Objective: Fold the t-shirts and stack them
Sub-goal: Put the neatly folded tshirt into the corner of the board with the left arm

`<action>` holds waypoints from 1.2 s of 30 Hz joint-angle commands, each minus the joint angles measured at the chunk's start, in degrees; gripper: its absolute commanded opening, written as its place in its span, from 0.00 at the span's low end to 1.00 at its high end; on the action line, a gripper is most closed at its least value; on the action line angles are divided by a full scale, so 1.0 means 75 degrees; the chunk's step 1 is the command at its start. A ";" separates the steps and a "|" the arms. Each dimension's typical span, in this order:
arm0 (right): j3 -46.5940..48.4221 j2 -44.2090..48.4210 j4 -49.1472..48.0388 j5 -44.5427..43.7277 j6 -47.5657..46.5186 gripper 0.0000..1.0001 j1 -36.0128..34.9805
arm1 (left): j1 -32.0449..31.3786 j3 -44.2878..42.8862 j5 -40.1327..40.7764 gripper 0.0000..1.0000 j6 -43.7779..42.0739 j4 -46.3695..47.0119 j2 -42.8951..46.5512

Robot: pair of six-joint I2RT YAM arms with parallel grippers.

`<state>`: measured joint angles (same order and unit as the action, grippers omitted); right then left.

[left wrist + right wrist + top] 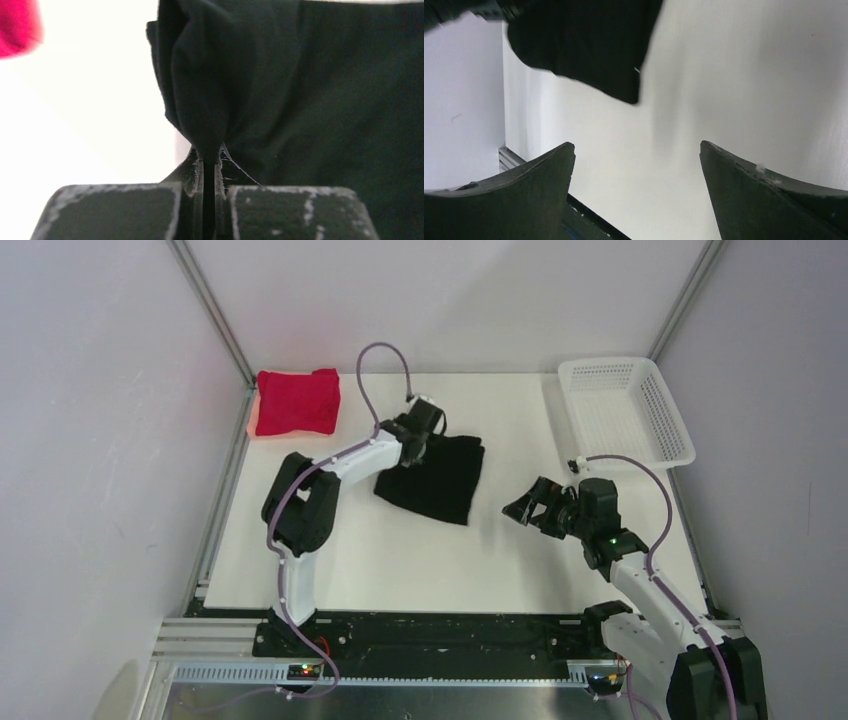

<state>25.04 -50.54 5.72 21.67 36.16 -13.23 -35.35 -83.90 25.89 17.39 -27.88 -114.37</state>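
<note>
Black t-shirt (310, 100) sits pinched at its edge inside the left gripper (209, 155).

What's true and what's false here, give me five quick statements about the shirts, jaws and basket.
1. The left jaws are shut on the black shirt. True.
2. The right jaws hold cloth. False: they are open, holding nothing.
3. The red shirt lies in the white basket. False: it lies at the far left corner of the table.
4. The white basket sits at the far right corner. True.
5. The shirts are stacked. False: they lie apart.
</note>
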 commanded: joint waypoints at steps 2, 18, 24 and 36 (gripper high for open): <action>0.0047 -0.0217 -0.0254 -0.0069 -0.0259 0.99 0.0082 | 0.1015 -0.1498 0.2353 0.00 -0.2799 0.0415 -0.0399; 0.0133 -0.1175 -0.0660 -0.0214 -0.0431 0.99 0.0226 | 0.3362 -0.5366 0.1110 0.00 -0.7224 0.1353 -0.1685; 0.0378 -0.1114 -0.0152 -0.0791 -0.0722 0.99 0.0312 | 0.3528 -0.5563 0.0397 0.00 -0.7119 0.1362 -0.1120; 0.0529 -0.1006 0.0255 -0.1283 -0.0992 0.99 0.0399 | 0.3543 -0.5747 0.0901 0.00 -0.6064 0.1343 -0.0495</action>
<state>26.76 -58.81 6.92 14.50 30.59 -10.59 -8.97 -123.98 30.00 -30.41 -20.84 -124.84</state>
